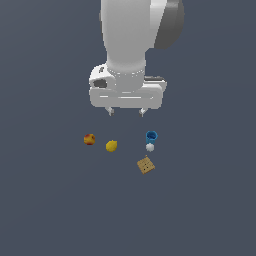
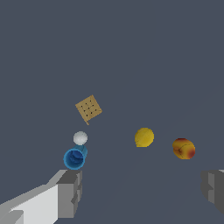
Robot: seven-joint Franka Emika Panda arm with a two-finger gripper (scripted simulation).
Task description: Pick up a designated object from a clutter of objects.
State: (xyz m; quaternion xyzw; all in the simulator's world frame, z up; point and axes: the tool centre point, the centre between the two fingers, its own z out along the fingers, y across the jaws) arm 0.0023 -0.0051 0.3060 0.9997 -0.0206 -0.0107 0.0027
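End effector (image 1: pixel 126 112) is spread wide with nothing between the fingers, hanging above the counter (image 1: pixel 45 210) and clear of every item.

Target is the blue cup (image 1: pixel 151 135): upright, mouth up, sitting on the counter. In the exterior view it's at about 4 o'clock from the fingertips, roughly under the finger on that view's right. White ball (image 1: pixel 150 147) sits at the cup's 6 o'clock, touching or nearly so; can't tell which. Tan block with dark holes lies flat further along at 6 o'clock. Lemon (image 1: pixel 111 146) and apple (image 1: pixel 89 139) are off at the cup's 9 o'clock, well apart.

Wrist view: cup (image 2: pixel 75 158) just off one finger (image 2: pixel 70 192), not centred in the gap. Judgement: needs a lateral shift before descent. Wide opening suits the cup; the ball risks getting knocked.
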